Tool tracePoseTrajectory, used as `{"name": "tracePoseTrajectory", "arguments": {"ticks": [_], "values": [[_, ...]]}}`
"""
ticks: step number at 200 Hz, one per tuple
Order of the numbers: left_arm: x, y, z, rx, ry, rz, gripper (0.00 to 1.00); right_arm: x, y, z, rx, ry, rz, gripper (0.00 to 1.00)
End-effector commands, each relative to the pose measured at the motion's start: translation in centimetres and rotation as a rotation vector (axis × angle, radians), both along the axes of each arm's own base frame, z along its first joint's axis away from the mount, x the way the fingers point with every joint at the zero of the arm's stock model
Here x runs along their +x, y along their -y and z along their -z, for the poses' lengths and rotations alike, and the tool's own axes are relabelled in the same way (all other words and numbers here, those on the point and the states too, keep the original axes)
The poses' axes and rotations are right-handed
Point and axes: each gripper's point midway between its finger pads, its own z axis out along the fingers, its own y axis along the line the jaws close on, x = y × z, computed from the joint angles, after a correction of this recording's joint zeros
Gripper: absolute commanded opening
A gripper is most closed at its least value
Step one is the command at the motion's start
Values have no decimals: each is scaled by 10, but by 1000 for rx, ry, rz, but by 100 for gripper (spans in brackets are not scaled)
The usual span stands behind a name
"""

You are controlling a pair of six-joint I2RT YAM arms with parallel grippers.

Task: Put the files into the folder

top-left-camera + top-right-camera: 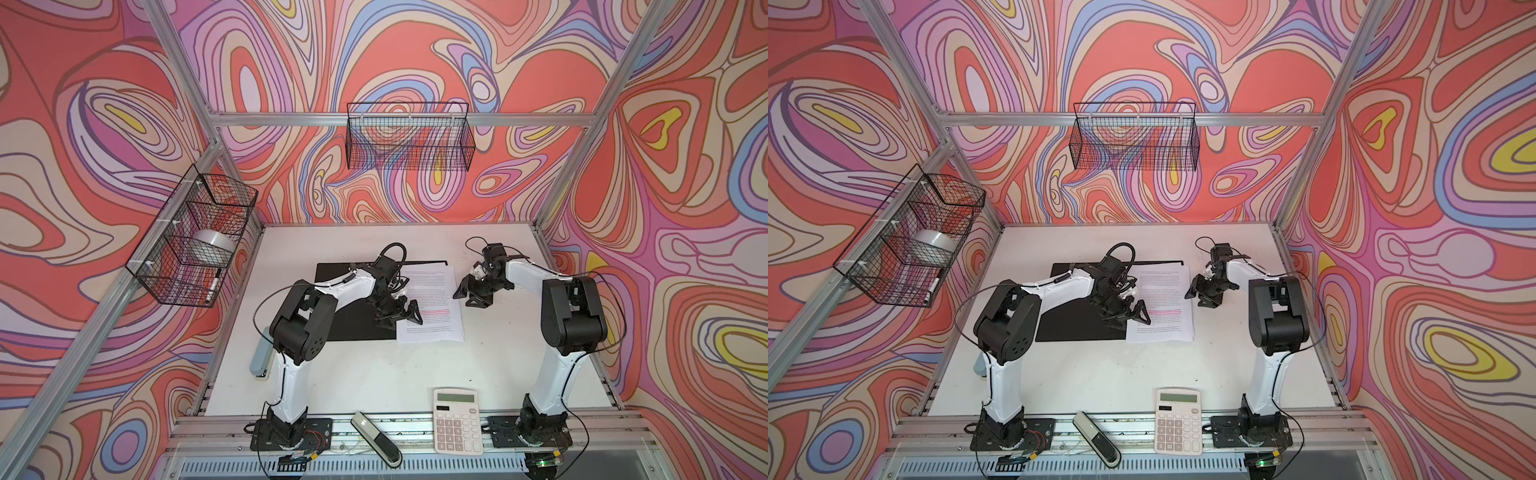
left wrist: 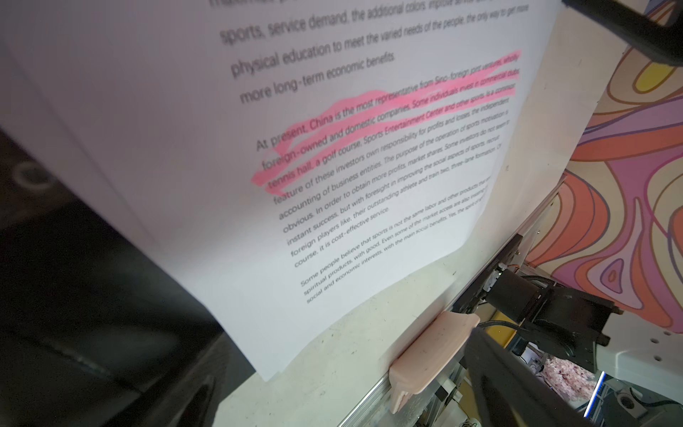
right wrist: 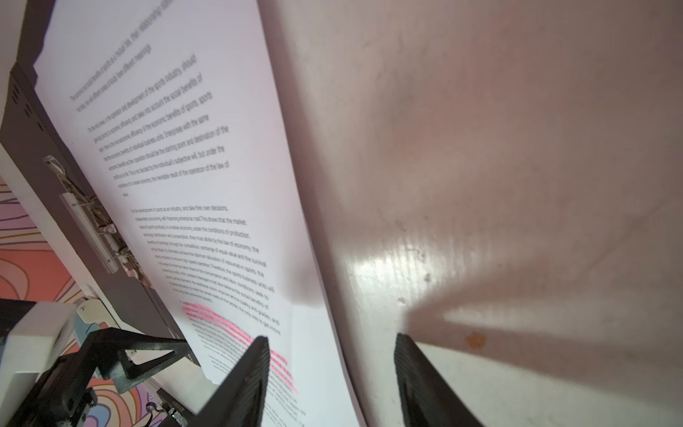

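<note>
The folder (image 1: 349, 316) lies open on the white table, black inside up, and its metal spine clip (image 3: 92, 229) shows in the right wrist view. The files (image 1: 432, 303), white sheets of black text with pink highlighted lines (image 2: 388, 111), lie flat on the folder's right half and reach past its near and right edges. My left gripper (image 1: 401, 318) hovers wide open over the files' left edge, holding nothing. My right gripper (image 1: 469, 296) is open at the files' right edge. One of its fingers (image 3: 255, 369) is over the paper and the other is over bare table.
A white calculator (image 1: 458, 419) and a black-and-silver stapler (image 1: 376, 440) sit on the front rail. A grey-blue object (image 1: 259, 359) lies at the table's left edge. Wire baskets hang on the left wall (image 1: 195, 237) and the back wall (image 1: 409, 137).
</note>
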Motion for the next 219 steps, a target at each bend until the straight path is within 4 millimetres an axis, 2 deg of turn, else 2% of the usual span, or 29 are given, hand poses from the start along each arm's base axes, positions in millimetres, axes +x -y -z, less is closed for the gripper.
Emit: {"name": "tracePoseTrajectory", "arguments": {"ticks": [1, 67, 90, 120, 136, 159, 182, 219], "values": [[1, -7, -15, 23, 46, 12, 100, 13, 7, 2, -28, 30, -9, 58], [8, -15, -17, 20, 57, -5, 100, 24, 3, 17, -3, 18, -33, 58], [20, -22, -31, -13, 125, -3, 100, 27, -2, 18, 28, 23, -54, 58], [38, -31, -61, -50, 246, 1, 100, 32, -6, 19, 45, 26, -83, 58], [54, -42, -66, -38, 298, -41, 100, 36, -8, 17, 55, 40, -96, 57], [77, -59, -61, -6, 314, -110, 100, 42, -8, 18, 52, 41, -107, 56], [95, -71, -47, 21, 290, -160, 100, 47, -9, 18, 58, 40, -115, 55], [113, -69, -32, 13, 259, -199, 100, 51, -13, 18, 82, 46, -125, 52]]}}
